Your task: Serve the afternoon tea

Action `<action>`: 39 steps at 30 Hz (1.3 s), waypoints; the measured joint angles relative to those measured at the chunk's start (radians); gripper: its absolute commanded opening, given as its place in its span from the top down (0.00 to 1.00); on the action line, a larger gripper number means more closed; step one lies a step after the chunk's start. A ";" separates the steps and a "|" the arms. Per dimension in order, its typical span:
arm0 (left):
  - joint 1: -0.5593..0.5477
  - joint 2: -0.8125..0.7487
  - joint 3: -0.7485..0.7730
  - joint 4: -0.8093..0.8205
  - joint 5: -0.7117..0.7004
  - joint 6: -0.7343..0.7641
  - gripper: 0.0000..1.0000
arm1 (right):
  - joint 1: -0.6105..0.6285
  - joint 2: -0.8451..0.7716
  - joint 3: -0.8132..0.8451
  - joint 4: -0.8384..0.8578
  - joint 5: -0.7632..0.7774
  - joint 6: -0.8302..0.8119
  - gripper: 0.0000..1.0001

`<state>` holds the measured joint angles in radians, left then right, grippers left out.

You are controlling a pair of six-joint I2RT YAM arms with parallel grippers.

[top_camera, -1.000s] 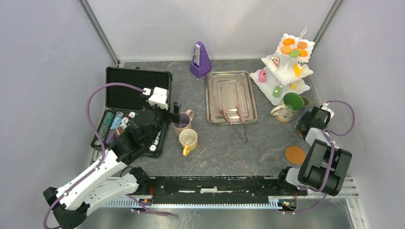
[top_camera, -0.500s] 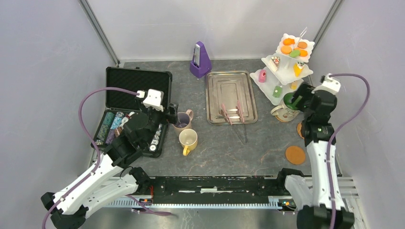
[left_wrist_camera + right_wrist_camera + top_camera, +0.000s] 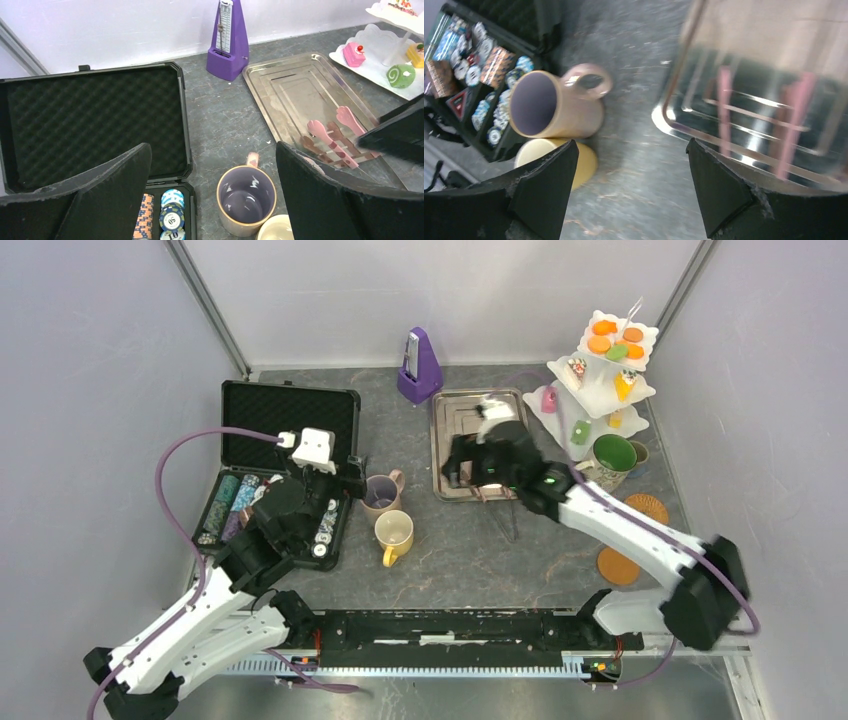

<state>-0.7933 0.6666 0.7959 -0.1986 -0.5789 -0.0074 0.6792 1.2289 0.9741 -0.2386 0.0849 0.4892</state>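
A mauve mug (image 3: 381, 494) and a yellow mug (image 3: 394, 532) stand together left of centre. My left gripper (image 3: 354, 474) hovers open just left of the mauve mug (image 3: 246, 200), holding nothing. My right gripper (image 3: 453, 472) is stretched over the steel tray's near-left corner, open and empty; its wrist view shows both mugs (image 3: 554, 105) below left. The big green mug (image 3: 611, 462) stands by the white three-tier stand (image 3: 598, 392), which carries orange (image 3: 601, 343), pink (image 3: 549, 398) and green (image 3: 581, 430) pastries. An olive mug (image 3: 640, 451) peeks from behind it. Two cork coasters (image 3: 619, 565) lie right.
A steel tray (image 3: 436, 440) with pink tongs (image 3: 503, 476) lies mid-table. An open black case (image 3: 280, 435) of poker chips sits left, under the left arm. A purple metronome (image 3: 419, 365) stands at the back. Grey walls close in on both sides.
My right arm has swung from beside the green mug leftward across the tray, its jaws spreading wider. A second coaster is uncovered. The left gripper drifted slightly left.
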 measured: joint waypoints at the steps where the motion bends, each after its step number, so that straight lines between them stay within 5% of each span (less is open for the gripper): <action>1: 0.000 -0.005 -0.001 0.000 -0.007 0.000 0.00 | 0.045 0.066 0.042 -0.001 0.006 0.017 0.14; 12: 0.000 -0.012 -0.001 0.017 -0.031 0.000 0.00 | 0.315 0.571 0.451 -0.060 0.070 0.225 0.21; 20: 0.000 -0.015 -0.001 0.017 -0.027 0.000 0.00 | 0.342 0.700 0.552 -0.153 0.173 0.256 0.26; 31: 0.000 -0.026 -0.001 0.018 -0.021 0.000 0.00 | 0.367 0.768 0.633 -0.253 0.325 0.248 0.79; 39: 0.001 -0.032 -0.001 0.022 -0.022 0.000 0.00 | 0.368 0.787 0.674 -0.307 0.385 0.248 1.00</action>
<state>-0.7921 0.6350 0.7948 -0.1768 -0.6006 -0.0071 1.0470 2.0155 1.6482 -0.5457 0.4702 0.7368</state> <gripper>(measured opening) 0.996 0.085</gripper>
